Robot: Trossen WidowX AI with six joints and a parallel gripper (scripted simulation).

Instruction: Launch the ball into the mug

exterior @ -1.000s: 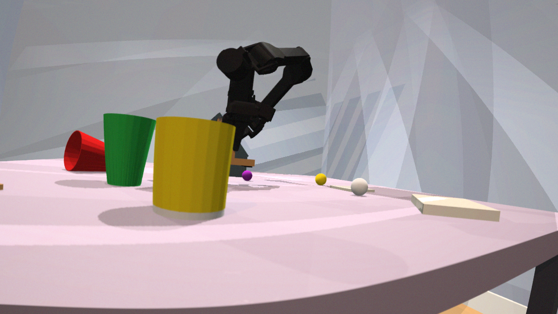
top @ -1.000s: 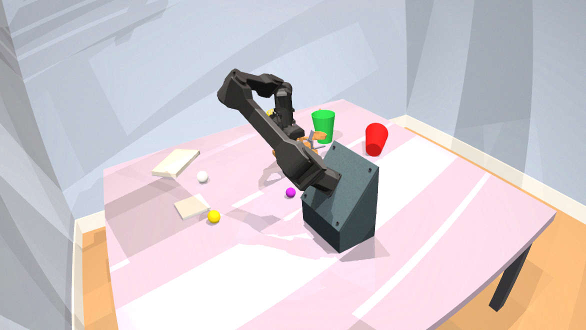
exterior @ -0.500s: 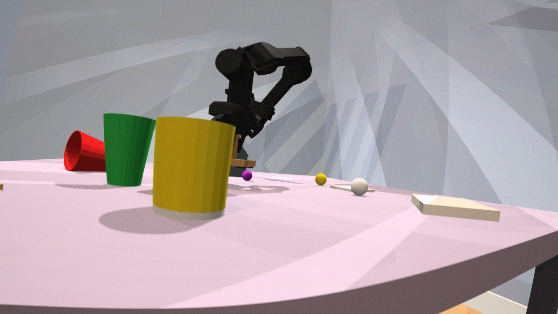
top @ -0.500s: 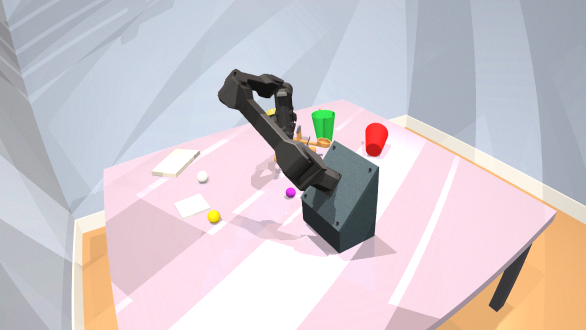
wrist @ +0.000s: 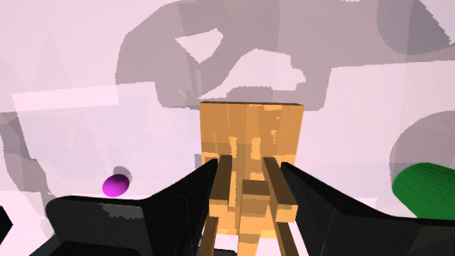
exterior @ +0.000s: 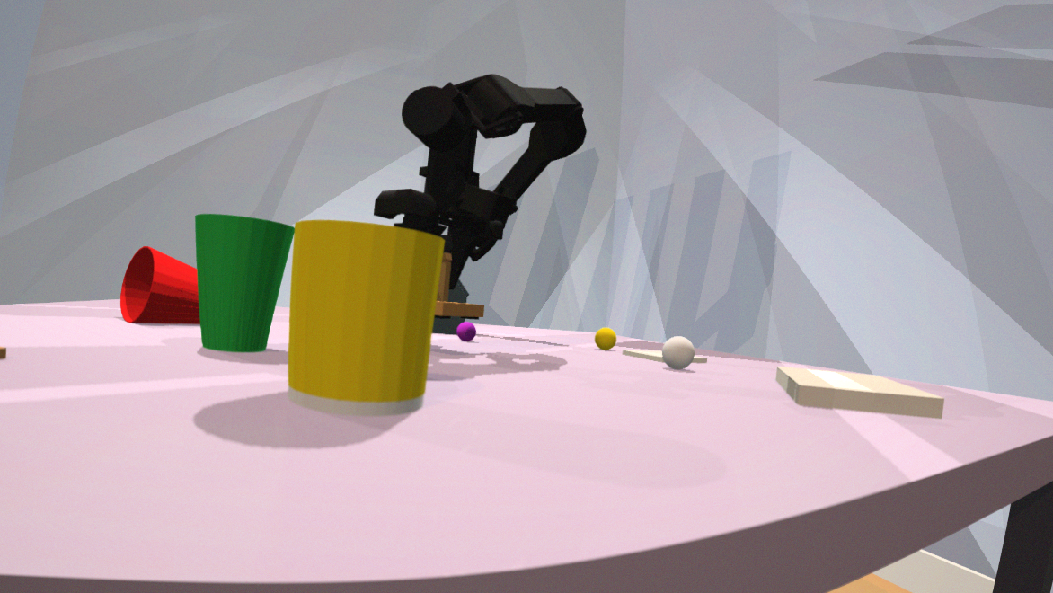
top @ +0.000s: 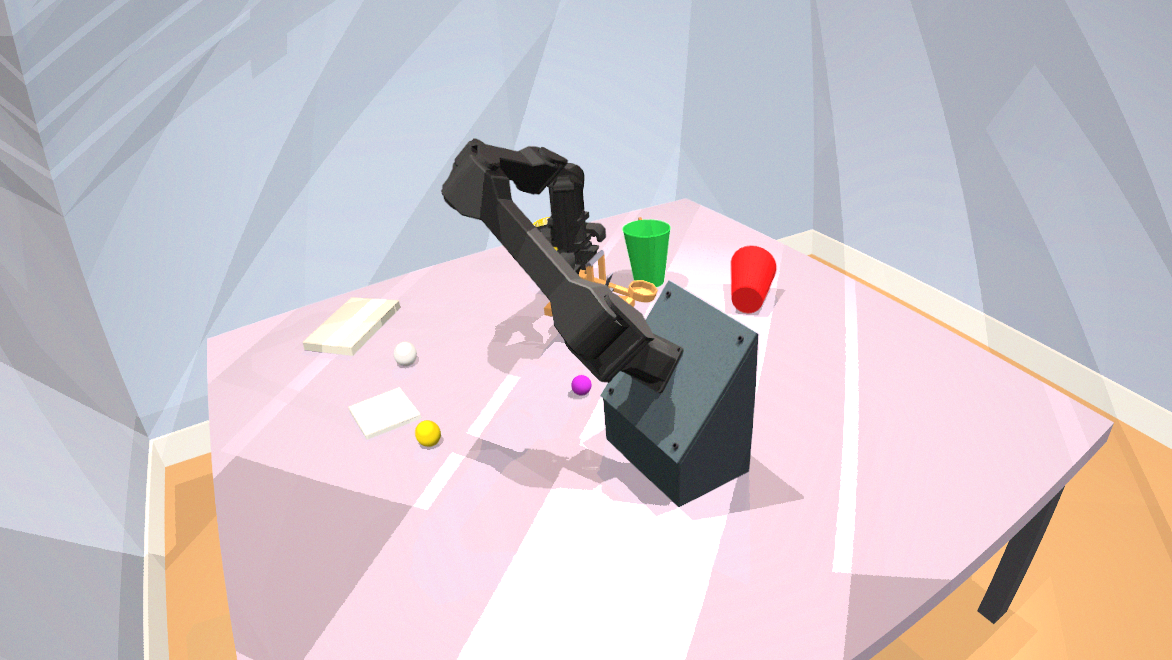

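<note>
My gripper is shut on the orange wooden catapult, gripping its two uprights, and holds it above the table. The catapult's cup shows in the top view and holds no ball. The yellow mug stands upright beyond the arm, mostly hidden in the top view. A purple ball lies on the table near the robot's base. A yellow ball and a white ball lie farther left in the top view.
A green cup stands upright near the catapult. A red cup lies on its side. A thick pale board and a thin pale one lie near the balls. The dark base block carries the arm.
</note>
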